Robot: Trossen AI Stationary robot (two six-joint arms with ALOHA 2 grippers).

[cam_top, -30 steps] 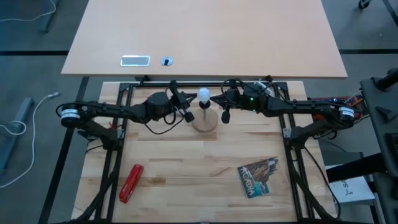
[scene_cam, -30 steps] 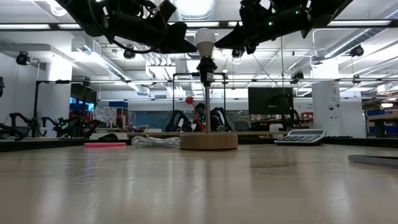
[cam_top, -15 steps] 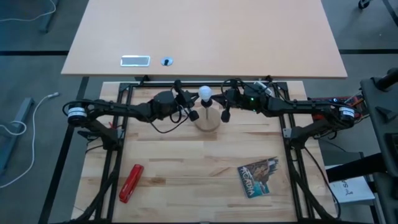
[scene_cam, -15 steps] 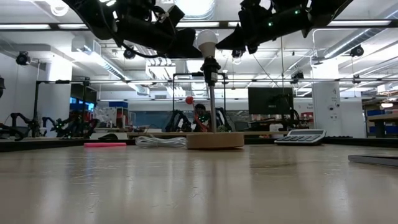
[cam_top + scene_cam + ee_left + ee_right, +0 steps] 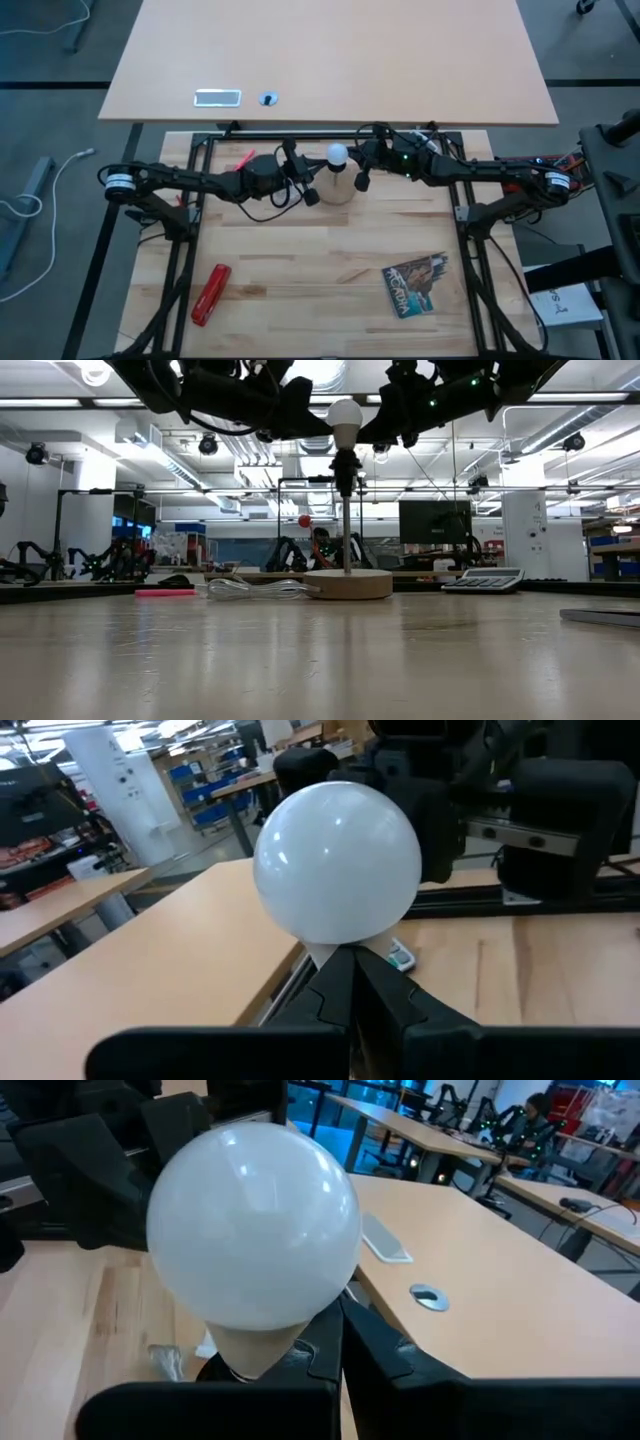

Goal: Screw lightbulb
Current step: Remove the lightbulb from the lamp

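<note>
The white lightbulb (image 5: pixel 338 154) stands upright in the black socket (image 5: pixel 346 465) on the stem of the round wooden disc (image 5: pixel 335 192), which rests on the wooden table. My left gripper (image 5: pixel 314 170) is shut and comes at the bulb from the table's left. Its tips (image 5: pixel 352 970) sit just under the round head (image 5: pixel 337 860). My right gripper (image 5: pixel 358 160) is also shut and comes from the table's right. Its tips (image 5: pixel 340 1335) sit beside the bulb's neck (image 5: pixel 255 1345). My left gripper has its shut fingertips (image 5: pixel 340 982) against the bulb's neck (image 5: pixel 325 955), just below the round head, coming level from the table's left. The tips themselves hide the exact spot. The bulb stays upright in the socket. My right gripper has its shut tips at the neck from the right; whether they touch, I cannot tell.
A red flat object (image 5: pixel 210 293) lies near the table's front left and a printed card (image 5: pixel 415 285) at the front right. A see-through wrapper (image 5: pixel 255 589) lies beside the disc. A calculator (image 5: pixel 217 97) lies on the wooden table (image 5: pixel 330 60) near its back edge.
My left gripper has gone toward the table's right edge. The wooden disc has slid a little the same way, and the bulb has stayed upright in the socket and moved closer to my right gripper.
</note>
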